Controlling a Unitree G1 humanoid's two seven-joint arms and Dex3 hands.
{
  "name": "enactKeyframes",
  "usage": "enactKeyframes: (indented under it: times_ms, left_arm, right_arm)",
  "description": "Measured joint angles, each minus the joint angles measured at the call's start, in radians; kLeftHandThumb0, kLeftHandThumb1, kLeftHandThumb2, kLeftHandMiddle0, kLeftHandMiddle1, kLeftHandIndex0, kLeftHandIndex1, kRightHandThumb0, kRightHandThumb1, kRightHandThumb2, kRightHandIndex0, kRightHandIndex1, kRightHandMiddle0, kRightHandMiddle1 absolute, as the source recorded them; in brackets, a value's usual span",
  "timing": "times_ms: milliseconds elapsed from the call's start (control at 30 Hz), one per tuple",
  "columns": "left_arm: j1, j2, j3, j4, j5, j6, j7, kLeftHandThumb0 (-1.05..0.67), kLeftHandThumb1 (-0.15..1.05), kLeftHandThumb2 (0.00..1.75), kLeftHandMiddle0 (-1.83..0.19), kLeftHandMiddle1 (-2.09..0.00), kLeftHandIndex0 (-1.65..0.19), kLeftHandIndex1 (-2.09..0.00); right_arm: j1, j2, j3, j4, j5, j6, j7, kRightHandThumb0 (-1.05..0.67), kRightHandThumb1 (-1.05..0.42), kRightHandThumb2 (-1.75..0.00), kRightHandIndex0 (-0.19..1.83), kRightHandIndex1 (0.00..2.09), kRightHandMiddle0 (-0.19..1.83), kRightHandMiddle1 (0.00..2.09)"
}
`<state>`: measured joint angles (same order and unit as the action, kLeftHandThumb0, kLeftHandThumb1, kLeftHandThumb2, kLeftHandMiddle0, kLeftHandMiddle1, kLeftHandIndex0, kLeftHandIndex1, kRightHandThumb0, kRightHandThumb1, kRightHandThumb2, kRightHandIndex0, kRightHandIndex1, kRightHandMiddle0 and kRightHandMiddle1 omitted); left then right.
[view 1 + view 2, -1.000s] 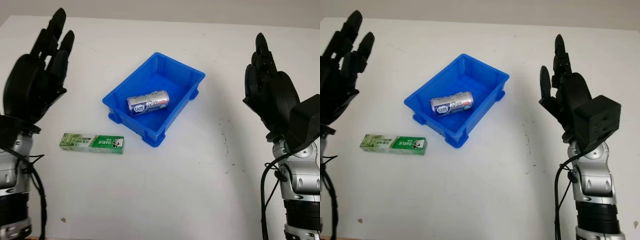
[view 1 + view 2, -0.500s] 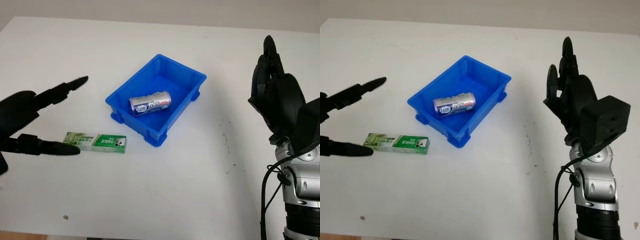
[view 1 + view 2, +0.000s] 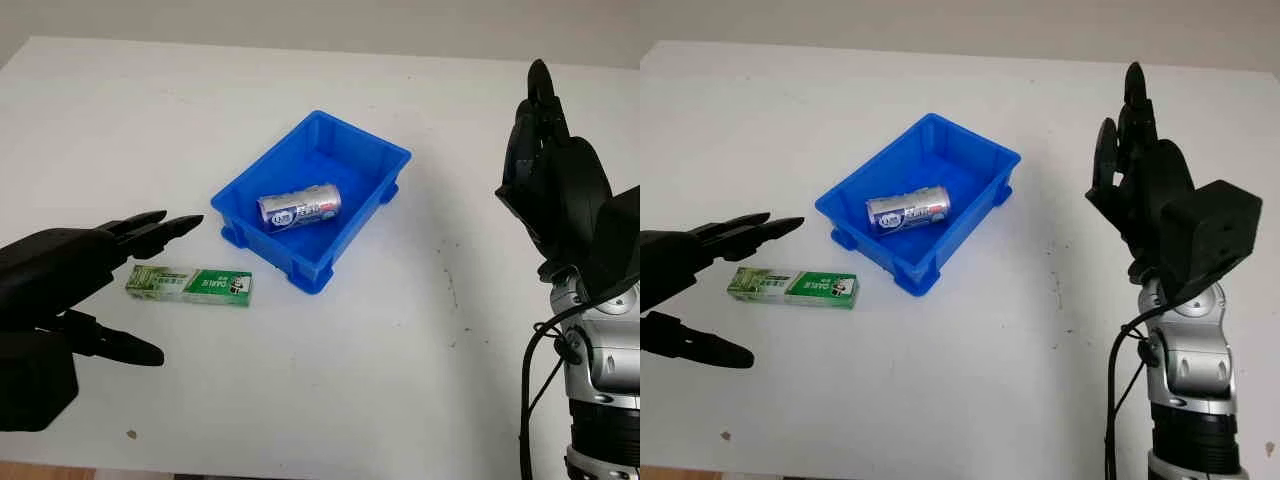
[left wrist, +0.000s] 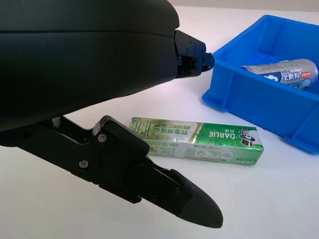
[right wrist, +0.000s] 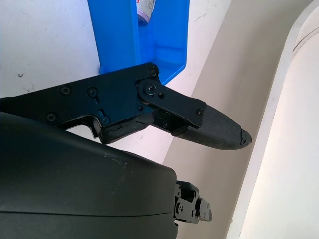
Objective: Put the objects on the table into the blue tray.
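The black left hand (image 3: 60,290) hovered low at the near left of the white counter (image 3: 350,380), open and holding nothing, its fingers (image 4: 154,181) apart and reaching toward the flat green rectangular toothpaste box (image 3: 188,285). That box lay flat on the counter just beyond the fingertips, its long axis running left to right, with the end printed DARLIE toward the tray; in the left wrist view the thumb and the upper fingers stood to either side of the box's near end without touching it, and nothing stood between hand and box. Just beyond and to the right of the box, close but apart from it, sat the blue rectangular plastic tray (image 3: 385,150), set at a slant to the counter's edge. Inside it a silver cylindrical can with blue print (image 3: 298,206) lay on its side, its long axis roughly left to right and tilted a little. Well to the right, the black right hand (image 3: 1145,190) was raised upright above the counter, open and empty, its fingers pointing up; its forearm was cut off at the bottom edge.
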<state>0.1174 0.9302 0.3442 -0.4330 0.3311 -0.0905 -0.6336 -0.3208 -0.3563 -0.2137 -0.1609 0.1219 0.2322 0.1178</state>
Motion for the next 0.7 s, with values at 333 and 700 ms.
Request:
enactKeyframes:
  times_ms: [333, 700]
  left_arm:
    - [-0.096, -0.022, -0.140, 0.010, 0.263, 0.002, 0.150, -0.86, 0.92, 0.06, 0.03, -0.06, -0.01, -0.05]
    - [-0.184, -0.024, -0.234, 0.062, 0.378, -0.084, 0.209, -0.74, 0.96, 0.06, -0.21, -0.09, -0.23, -0.14]
  right_arm:
    - [0.003, 0.000, -0.012, -0.026, 0.010, 0.000, 0.010, -0.63, -1.05, -0.84, -0.19, 0.00, -0.19, 0.00]
    - [0.005, 0.001, -0.017, -0.051, 0.013, 0.004, 0.008, -0.61, -1.05, -0.86, -0.19, 0.00, -0.19, 0.00]
